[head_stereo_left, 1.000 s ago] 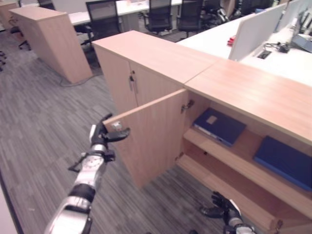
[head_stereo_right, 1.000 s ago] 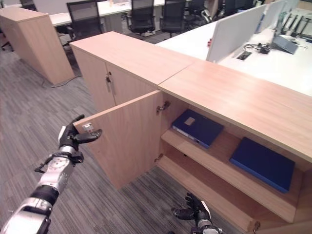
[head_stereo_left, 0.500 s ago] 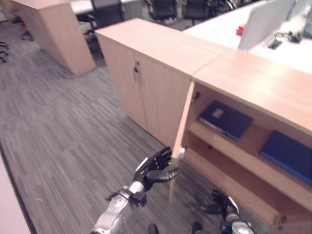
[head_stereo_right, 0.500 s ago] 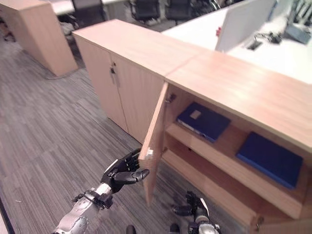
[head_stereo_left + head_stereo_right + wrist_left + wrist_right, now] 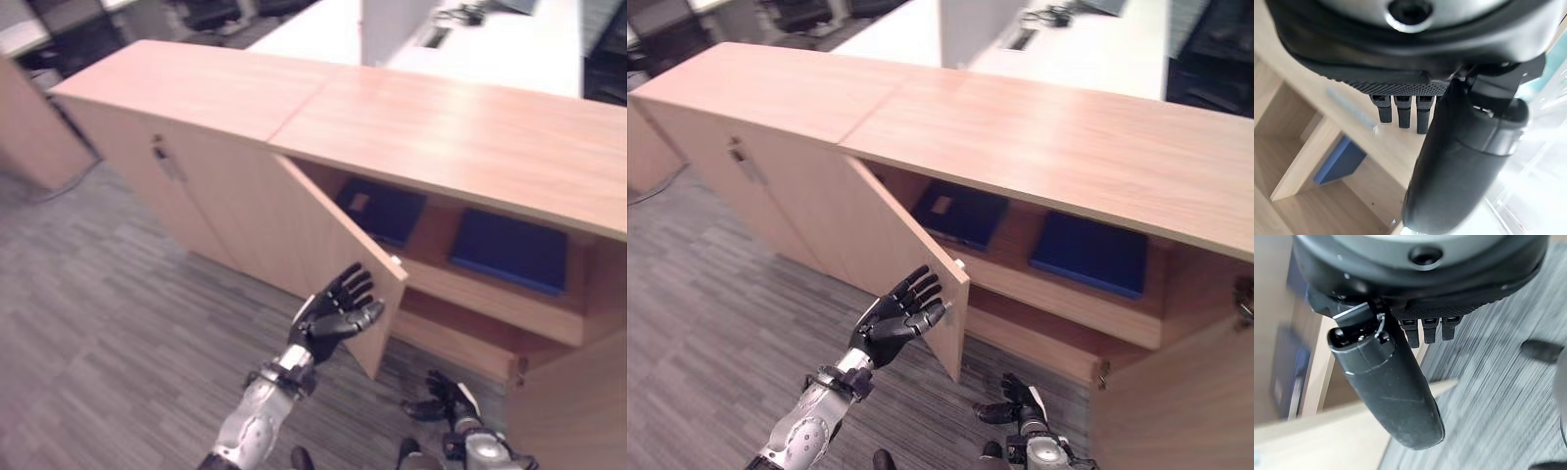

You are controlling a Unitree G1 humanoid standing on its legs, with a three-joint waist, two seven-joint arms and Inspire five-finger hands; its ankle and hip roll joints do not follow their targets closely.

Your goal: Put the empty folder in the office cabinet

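left hand (image 5: pixel 331 315): fingers straight, flat on cabinet door (image 5: pixel 323 250) to swing it | right hand (image 5: pixel 453 411): relaxed, empty, low | two blue folders (image 5: pixel 507 248) lie on shelf (image 5: pixel 470 294) inside

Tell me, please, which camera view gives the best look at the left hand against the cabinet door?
The right eye view: the left hand shows whole, fingers straight, at the free edge of the half-open cabinet door. The left eye view shows much the same. The left wrist view shows its thumb and fingers close up, wood beyond.
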